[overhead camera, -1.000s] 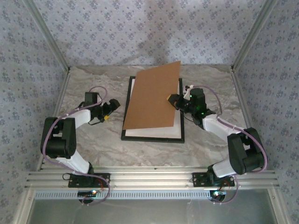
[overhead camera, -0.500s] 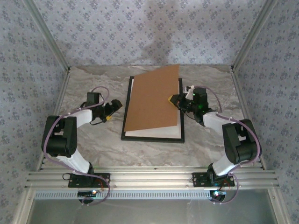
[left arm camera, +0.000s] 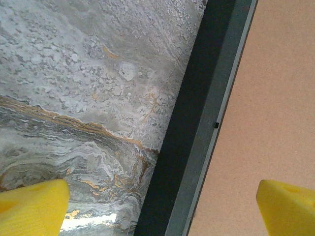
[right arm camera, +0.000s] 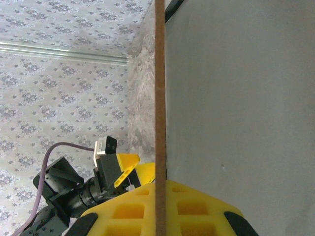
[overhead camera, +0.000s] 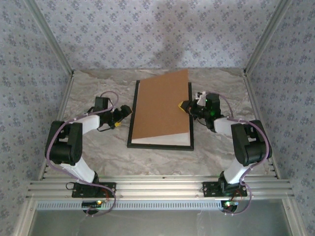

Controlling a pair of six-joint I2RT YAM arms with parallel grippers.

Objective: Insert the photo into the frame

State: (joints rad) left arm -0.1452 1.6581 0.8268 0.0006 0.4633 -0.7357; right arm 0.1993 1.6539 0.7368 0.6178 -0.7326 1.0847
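Veined marble tabletop (overhead camera: 162, 164); black frame (overhead camera: 160, 146), brown board (overhead camera: 160, 105).

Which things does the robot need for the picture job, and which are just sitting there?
For the job: frame, brown board pinched by the right gripper, white sheet under it (maybe the photo), open left gripper.
Just there: table, flowery walls.

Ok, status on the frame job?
Left pincer open, at the frame's left edge. Right pincer shut on the backing board, which is tilted over the frame. Photo lies in the frame, mostly covered by the board.
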